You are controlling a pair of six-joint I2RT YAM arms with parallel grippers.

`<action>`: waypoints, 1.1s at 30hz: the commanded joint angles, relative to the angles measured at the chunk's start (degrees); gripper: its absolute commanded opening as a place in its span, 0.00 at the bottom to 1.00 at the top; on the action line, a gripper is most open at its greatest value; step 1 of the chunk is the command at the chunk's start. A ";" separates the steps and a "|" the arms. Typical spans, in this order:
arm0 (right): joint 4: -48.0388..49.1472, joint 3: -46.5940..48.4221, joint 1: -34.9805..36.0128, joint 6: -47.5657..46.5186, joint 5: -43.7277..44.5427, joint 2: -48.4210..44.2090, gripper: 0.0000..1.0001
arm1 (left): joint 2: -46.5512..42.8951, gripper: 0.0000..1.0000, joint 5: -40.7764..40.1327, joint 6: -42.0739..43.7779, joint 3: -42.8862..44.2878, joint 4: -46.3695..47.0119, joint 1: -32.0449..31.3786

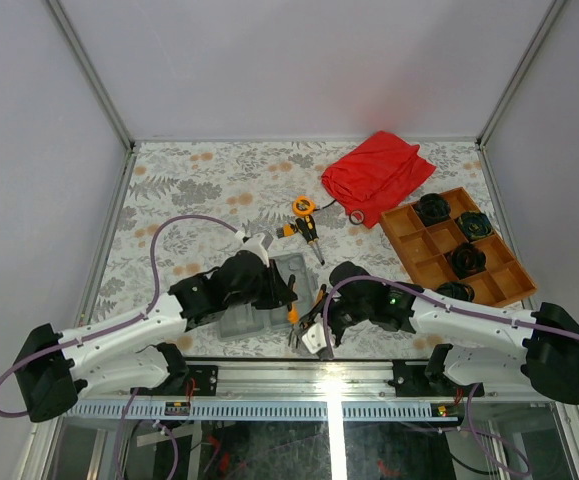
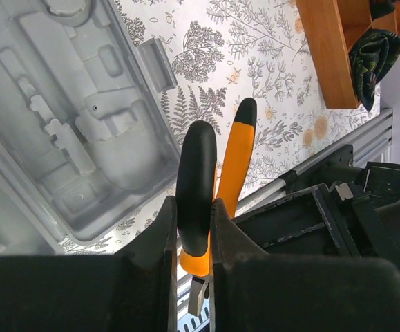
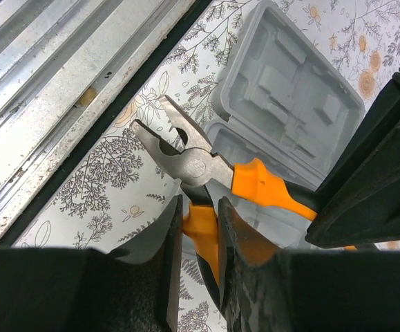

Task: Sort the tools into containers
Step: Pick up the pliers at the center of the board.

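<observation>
Both grippers hold one pair of orange-handled pliers (image 1: pixel 296 314) just in front of the open grey containers (image 1: pixel 291 268). My left gripper (image 2: pixel 194 207) is shut on the black-tipped handle (image 2: pixel 196 173); the other handle (image 2: pixel 237 155) juts out beside it. My right gripper (image 3: pixel 198 207) is shut on the second handle (image 3: pixel 201 232), close under the steel head (image 3: pixel 186 155), whose jaws are parted. The moulded grey case (image 2: pixel 68 124) lies left of the pliers, partly hidden under the left arm. A round orange tape measure (image 1: pixel 303 206) and a short screwdriver (image 1: pixel 310 232) lie farther back.
A crumpled red cloth (image 1: pixel 377 170) lies at the back right. An orange-brown divided tray (image 1: pixel 421 243) holding black round parts (image 1: pixel 468 260) sits at the right. The metal rail (image 3: pixel 61 76) of the table's near edge runs just beside the pliers' head.
</observation>
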 commanded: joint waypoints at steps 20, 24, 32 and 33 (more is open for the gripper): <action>40.71 -16.29 0.24 75.01 36.44 -14.74 0.49 | -12.39 0.00 -10.68 -3.77 -7.21 -3.51 -0.03; 29.43 -11.56 0.24 90.13 46.35 -10.89 0.38 | -17.51 0.00 -13.07 -6.05 -9.26 -3.87 -0.03; 27.14 -3.95 0.24 103.75 47.00 1.20 0.22 | -20.30 0.00 -17.55 -9.31 -10.11 -5.98 -0.04; 26.70 -2.35 0.24 104.39 46.65 2.87 0.21 | -20.13 0.00 -17.89 -9.42 -9.85 -6.11 -0.06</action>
